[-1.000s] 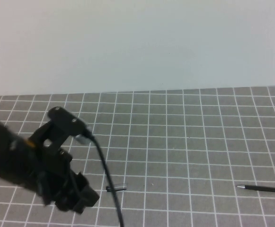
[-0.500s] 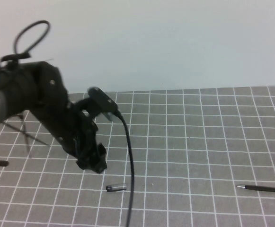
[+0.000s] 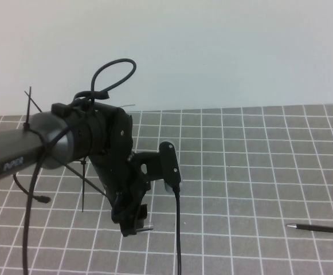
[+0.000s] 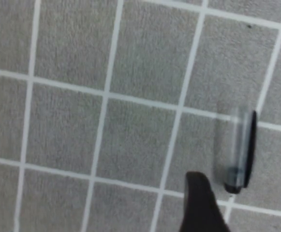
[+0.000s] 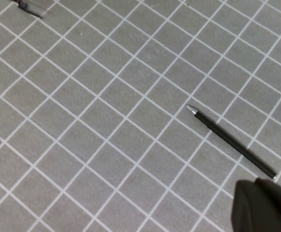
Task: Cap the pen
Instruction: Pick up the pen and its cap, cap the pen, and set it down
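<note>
The pen cap point(image 4: 237, 147), clear with a black clip, lies on the grey grid mat. My left gripper point(image 4: 246, 203) hangs just above the cap, open, with one dark finger point(image 4: 200, 205) beside the cap and the other at the picture's edge. In the high view the left gripper point(image 3: 133, 224) points down and hides most of the cap point(image 3: 148, 228). The uncapped black pen point(image 3: 320, 229) lies far to the right, tip toward the cap. My right gripper point(image 5: 266, 208) hovers shut, close to the pen point(image 5: 232, 142)'s rear end, holding nothing; it is outside the high view.
The left arm point(image 3: 46, 149) and its black cable point(image 3: 179, 240) stretch across the mat's left half. The grid mat point(image 3: 241, 172) lies between cap and pen. A pale wall stands behind the mat's far edge.
The left arm has swung from the front left corner toward the centre, and its gripper now stands over the cap. Cap and pen have not moved.
</note>
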Robot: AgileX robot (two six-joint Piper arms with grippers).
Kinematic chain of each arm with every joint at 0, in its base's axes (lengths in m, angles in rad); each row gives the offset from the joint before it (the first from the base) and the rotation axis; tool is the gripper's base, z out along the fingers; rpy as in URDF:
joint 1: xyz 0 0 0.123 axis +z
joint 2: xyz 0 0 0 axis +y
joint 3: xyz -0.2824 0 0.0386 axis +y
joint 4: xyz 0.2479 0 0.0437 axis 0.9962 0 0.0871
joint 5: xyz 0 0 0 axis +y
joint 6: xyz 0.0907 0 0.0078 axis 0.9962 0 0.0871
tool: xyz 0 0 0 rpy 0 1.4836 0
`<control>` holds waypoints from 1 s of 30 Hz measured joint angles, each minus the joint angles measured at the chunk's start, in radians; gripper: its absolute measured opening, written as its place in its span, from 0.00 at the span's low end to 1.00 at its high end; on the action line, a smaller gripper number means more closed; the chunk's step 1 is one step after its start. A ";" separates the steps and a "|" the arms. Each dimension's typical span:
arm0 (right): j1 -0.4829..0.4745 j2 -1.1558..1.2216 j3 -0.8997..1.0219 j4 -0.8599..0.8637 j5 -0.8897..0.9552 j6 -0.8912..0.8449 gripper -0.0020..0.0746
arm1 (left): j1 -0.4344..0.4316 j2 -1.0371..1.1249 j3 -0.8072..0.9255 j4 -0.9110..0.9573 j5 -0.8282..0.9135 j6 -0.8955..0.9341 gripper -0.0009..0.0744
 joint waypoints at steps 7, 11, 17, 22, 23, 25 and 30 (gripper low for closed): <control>0.000 0.000 0.004 0.001 0.015 -0.002 0.02 | 0.000 0.037 0.000 0.002 0.024 0.016 0.46; 0.000 0.000 0.004 0.001 0.012 -0.002 0.02 | 0.000 0.037 0.000 -0.008 -0.013 0.016 0.43; 0.000 0.000 0.004 0.001 0.011 0.001 0.02 | 0.000 0.051 0.000 -0.009 0.011 0.038 0.43; 0.000 0.000 0.004 0.001 0.011 -0.001 0.02 | 0.000 0.085 0.000 -0.006 0.022 -0.017 0.43; 0.000 0.000 0.004 0.001 0.011 -0.001 0.02 | 0.000 0.092 0.000 0.002 0.023 -0.017 0.43; 0.000 0.000 0.004 -0.001 0.011 -0.001 0.02 | 0.000 0.104 0.000 0.018 0.027 -0.018 0.43; 0.000 0.000 0.004 -0.002 0.010 -0.001 0.02 | 0.000 0.107 0.000 0.028 0.027 -0.022 0.39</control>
